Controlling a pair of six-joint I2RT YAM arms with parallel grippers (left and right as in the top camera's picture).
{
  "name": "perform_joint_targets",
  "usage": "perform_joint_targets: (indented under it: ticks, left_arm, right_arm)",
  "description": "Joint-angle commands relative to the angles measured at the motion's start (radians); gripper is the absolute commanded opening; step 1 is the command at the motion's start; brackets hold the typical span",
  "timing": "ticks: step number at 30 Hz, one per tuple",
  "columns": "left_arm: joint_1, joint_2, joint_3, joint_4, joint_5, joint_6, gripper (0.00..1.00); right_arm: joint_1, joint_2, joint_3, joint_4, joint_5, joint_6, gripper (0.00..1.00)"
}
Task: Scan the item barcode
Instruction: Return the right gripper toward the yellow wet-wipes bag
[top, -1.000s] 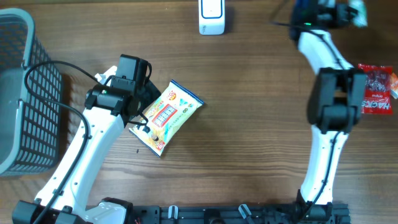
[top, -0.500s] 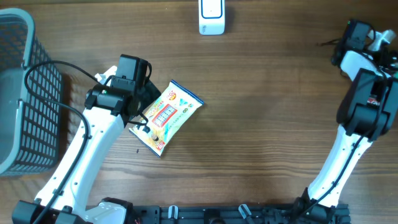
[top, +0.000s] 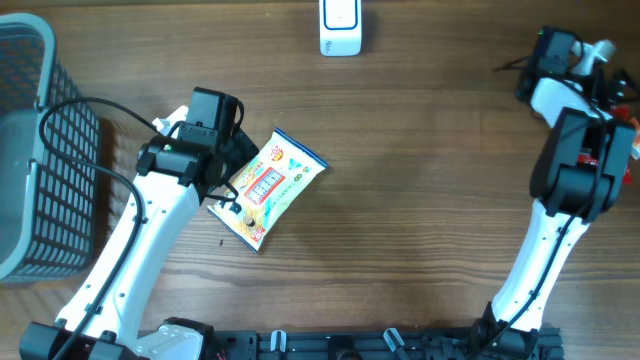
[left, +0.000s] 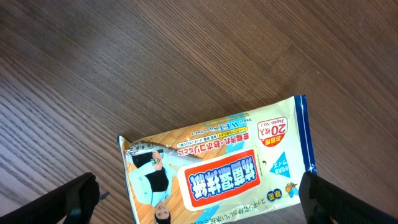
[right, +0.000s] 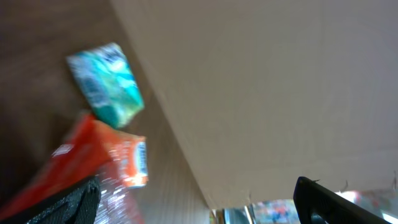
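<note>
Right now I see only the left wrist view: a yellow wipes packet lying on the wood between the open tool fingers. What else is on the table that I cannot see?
Observer: A white device, probably the scanner, stands at the far side of the table, beyond the packet and slightly to its right.
Operator: And on the left side?
Observer: A grey mesh basket sits at the left edge.
Operator: And on the right side?
Observer: The right tool hangs open and empty in the far right corner, near a red packet and a teal packet.
</note>
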Motion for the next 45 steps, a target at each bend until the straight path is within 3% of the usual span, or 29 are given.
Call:
perform_joint_targets:
  ticks: [1,3,4,6,7,8,9,12,14,19,24,32,36,42,45]
  left_arm:
    - [0.005,0.006,0.001,0.0,-0.016,-0.008,1.0]
    - [0.005,0.006,0.001,0.0,-0.017,-0.008,1.0]
    - [0.005,0.006,0.001,0.0,-0.016,-0.008,1.0]
    - [0.005,0.006,0.001,0.0,-0.017,-0.008,1.0]
    - [0.005,0.006,0.001,0.0,-0.016,-0.008,1.0]
    - [0.005,0.006,0.001,0.0,-0.016,-0.008,1.0]
    - [0.005,0.006,0.001,0.0,-0.016,-0.008,1.0]
    - [0.005,0.006,0.001,0.0,-0.016,-0.008,1.0]
    - [0.005,0.006,0.001,0.0,-0.016,-0.008,1.0]
    - [0.005,0.006,0.001,0.0,-0.017,-0.008,1.0]
    - [0.005,0.006,0.001,0.0,-0.016,-0.008,1.0]
    - [0.005,0.006,0.001,0.0,-0.016,-0.008,1.0]
    - [0.005,0.006,0.001,0.001,-0.016,-0.01,1.0]
    - [0.005,0.006,0.001,0.037,-0.016,-0.009,1.0]
    - [0.005,0.007,0.001,0.024,0.102,-0.007,1.0]
  right_arm:
    - [0.025,-0.091,-0.002,-0.001,-0.019,0.027,1.0]
    - [0.025,-0.144,-0.002,-0.038,-0.024,0.086,1.0]
    - [0.025,-0.187,-0.002,-0.137,-0.075,0.171,1.0]
    - [0.026,-0.273,-0.002,-0.445,-0.409,0.372,1.0]
    - [0.017,-0.331,-0.002,-0.588,-0.804,0.4,1.0]
    - [-0.005,-0.375,-0.002,-0.629,-1.088,0.392,1.0]
    - [-0.018,-0.404,-0.002,-0.645,-1.201,0.42,1.0]
    - [-0.025,-0.48,-0.002,-0.734,-1.322,0.584,1.0]
    - [-0.022,-0.508,-0.002,-0.814,-1.507,0.662,1.0]
    - [0.009,-0.505,-0.034,-0.973,-2.029,0.708,1.0]
    - [0.124,-0.505,-0.132,-0.964,-2.074,0.711,1.0]
    - [0.405,-0.505,-0.311,-0.649,-2.055,0.983,1.0]
    - [0.467,-0.505,-0.311,-0.62,-2.032,1.1,1.0]
    - [0.485,-0.505,-0.311,-0.616,-2.028,1.1,1.0]
    - [0.485,-0.505,-0.311,-0.615,-2.028,1.1,1.0]
